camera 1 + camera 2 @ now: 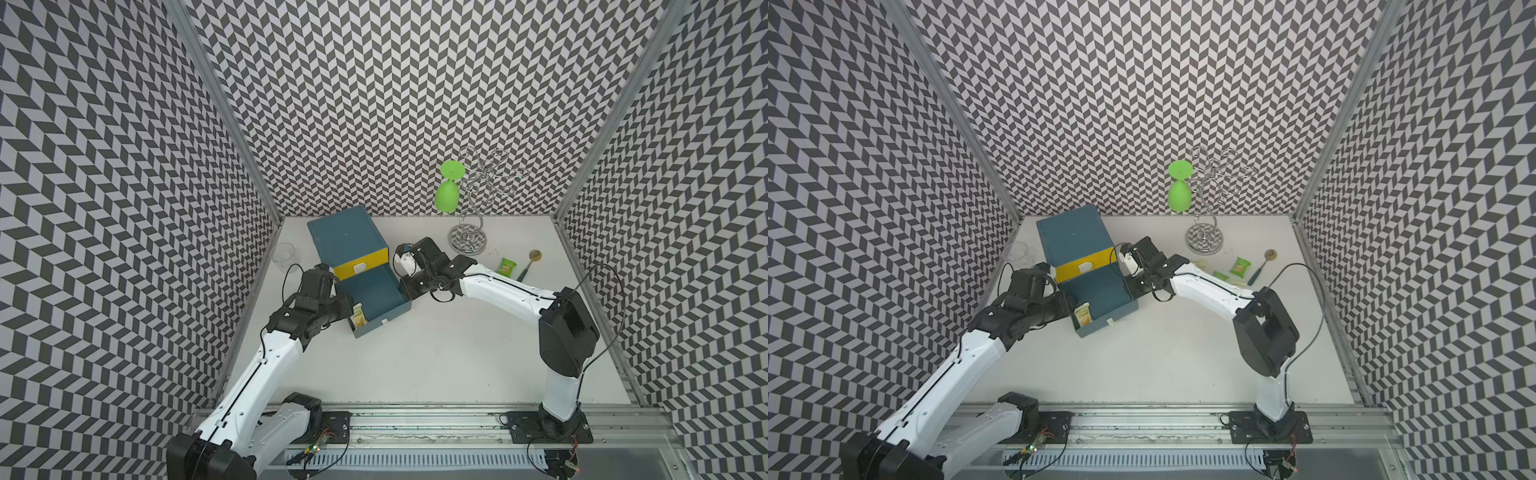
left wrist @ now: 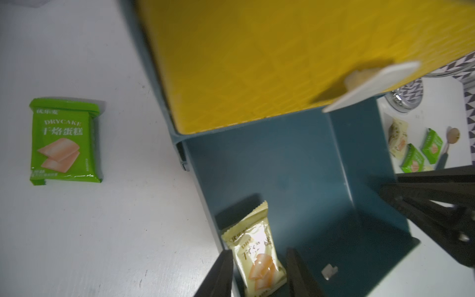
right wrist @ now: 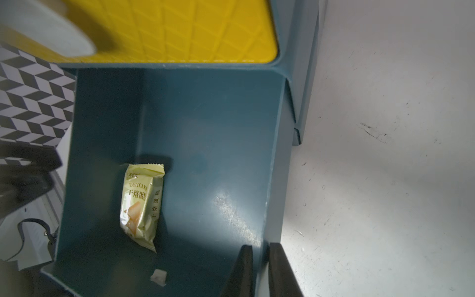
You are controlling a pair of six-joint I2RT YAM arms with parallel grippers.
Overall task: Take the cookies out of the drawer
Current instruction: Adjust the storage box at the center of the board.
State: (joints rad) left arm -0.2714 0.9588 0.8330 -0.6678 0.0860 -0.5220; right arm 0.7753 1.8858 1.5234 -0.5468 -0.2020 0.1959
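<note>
From above, the left claw (image 2: 259, 254) is mostly hidden under its own wrist. The left wrist view shows it released, its two fingers standing apart on either side of the cream packet (image 2: 257, 246) with no clear squeeze. That packet leans against the left wall of the open blue drawer (image 1: 376, 286), near its front corner, and is the only one of the cookies seen inside. The right claw (image 3: 261, 257) is also hard to see from above. Its wrist view shows it clenched on the drawer's right side wall, with the fingers cut off by the frame edge. A lone green packet (image 2: 64, 140) lies on the surface (image 1: 436, 353) left of the cabinet (image 1: 343, 237), blocked from above by the left arm. At the right, a far green packet (image 1: 507, 266) lies beside a spoon (image 1: 530, 262). A top view also shows a second green packet (image 1: 1221, 275) and a second cream packet (image 1: 1199, 264) just beside the right forearm. A clear cup (image 1: 284, 255) near the left wall is faint. The yellow drawer (image 1: 361, 266) is shut. A wire rack (image 1: 469, 239) holds a green goblet (image 1: 449, 193) upside down.
</note>
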